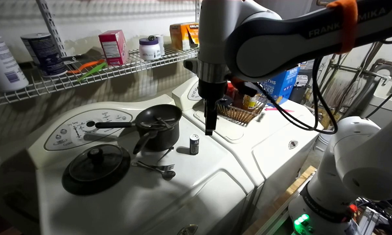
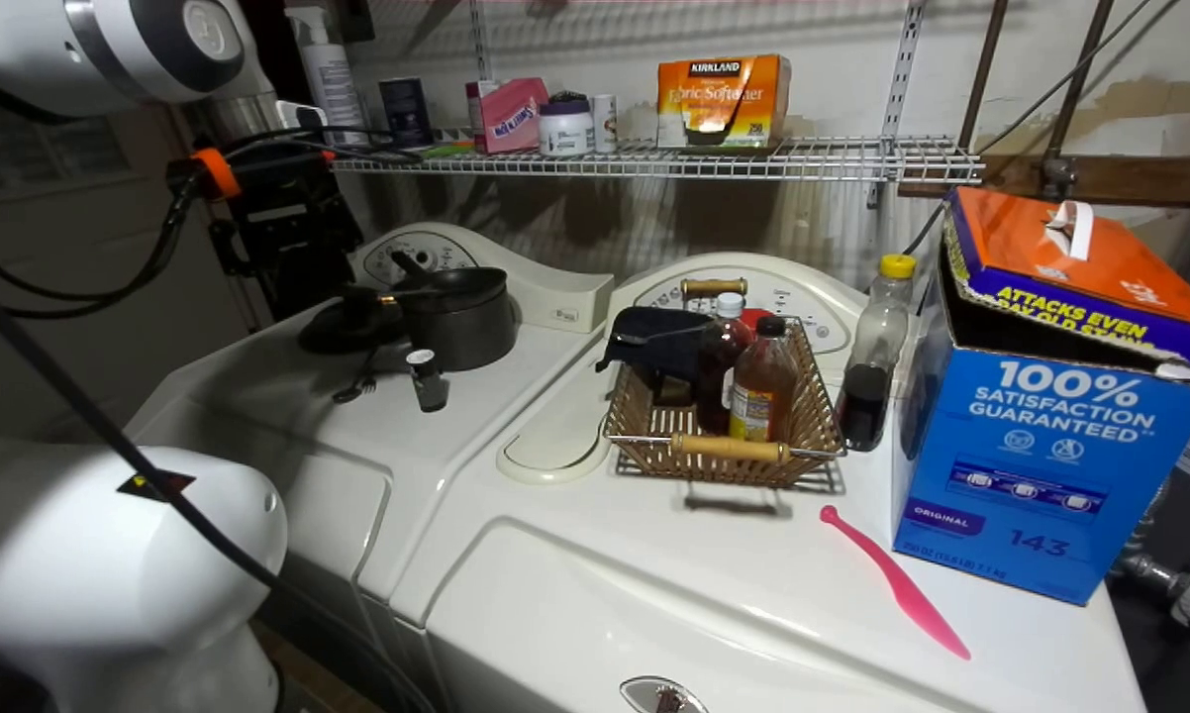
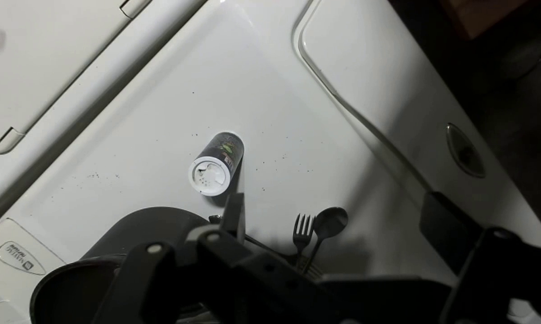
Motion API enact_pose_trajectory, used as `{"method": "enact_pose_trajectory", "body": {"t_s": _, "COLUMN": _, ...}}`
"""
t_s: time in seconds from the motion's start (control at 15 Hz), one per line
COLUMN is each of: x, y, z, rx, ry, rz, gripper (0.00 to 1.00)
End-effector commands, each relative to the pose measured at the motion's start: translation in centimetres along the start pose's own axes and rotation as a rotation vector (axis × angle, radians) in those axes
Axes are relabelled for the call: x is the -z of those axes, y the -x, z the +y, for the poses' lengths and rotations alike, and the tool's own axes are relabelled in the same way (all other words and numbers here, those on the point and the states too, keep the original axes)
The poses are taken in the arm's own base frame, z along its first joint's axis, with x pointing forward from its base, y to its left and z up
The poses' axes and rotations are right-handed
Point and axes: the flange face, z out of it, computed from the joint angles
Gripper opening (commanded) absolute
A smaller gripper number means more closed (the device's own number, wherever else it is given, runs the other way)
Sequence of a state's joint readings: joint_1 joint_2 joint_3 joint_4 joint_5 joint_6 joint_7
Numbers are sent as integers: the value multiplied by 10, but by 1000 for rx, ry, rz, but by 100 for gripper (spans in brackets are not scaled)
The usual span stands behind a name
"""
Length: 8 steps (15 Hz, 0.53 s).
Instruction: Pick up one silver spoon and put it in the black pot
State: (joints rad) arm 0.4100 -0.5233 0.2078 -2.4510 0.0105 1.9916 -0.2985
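While the black two-fingered claw (image 1: 209, 130) is hanging above the glossy white tabletop (image 1: 201, 168), its fingers (image 3: 446, 229) are standing wide apart, and in the wrist view a silver metal spoon (image 3: 330, 224) is showing through the gap. That spoon is lying on the tabletop, on the near side of a low-walled round black cooking pot (image 1: 157, 110) and just beside a silver metal fork (image 3: 303, 231); whether those two are touching, I can't tell. Another slim metal utensil (image 1: 165, 154) is lying between the fork and the pot, partly hidden in the wrist view. The black pot, its long black handle (image 1: 114, 125) pointing left, is apparently resting on a deeper dark grey pot (image 2: 461, 337) and holding some grey metal utensils (image 1: 163, 122) I can't quite make out. On the left, a flat dark round lid (image 1: 96, 169) with a centre knob (image 1: 95, 153) is resting, and near the pot a small cylindrical shaker (image 3: 209, 177) with a white top is standing upright. Farther right, a brown slatted basket (image 2: 654, 458) is holding bottles (image 2: 765, 381), with a big blue cardboard box (image 2: 1031, 475) standing to its right. Along the far side, a white wire shelf (image 2: 852, 153) is carrying an orange cardboard box (image 2: 724, 104).
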Motion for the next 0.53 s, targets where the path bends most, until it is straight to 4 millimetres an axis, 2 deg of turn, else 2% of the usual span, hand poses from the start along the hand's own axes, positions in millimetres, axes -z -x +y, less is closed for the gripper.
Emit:
{"method": "enact_pose_trajectory", "body": {"t_s": 0.0, "x": -17, "y": -11, "z": -12, "rx": 49, "ry": -77, "rz": 13, "gripper": 100}}
{"method": "enact_pose_trajectory", "body": {"t_s": 0.47, "x": -58, "y": -32, "z": -42, "rx": 57, "ry": -174, "rz": 100, "gripper": 100}}
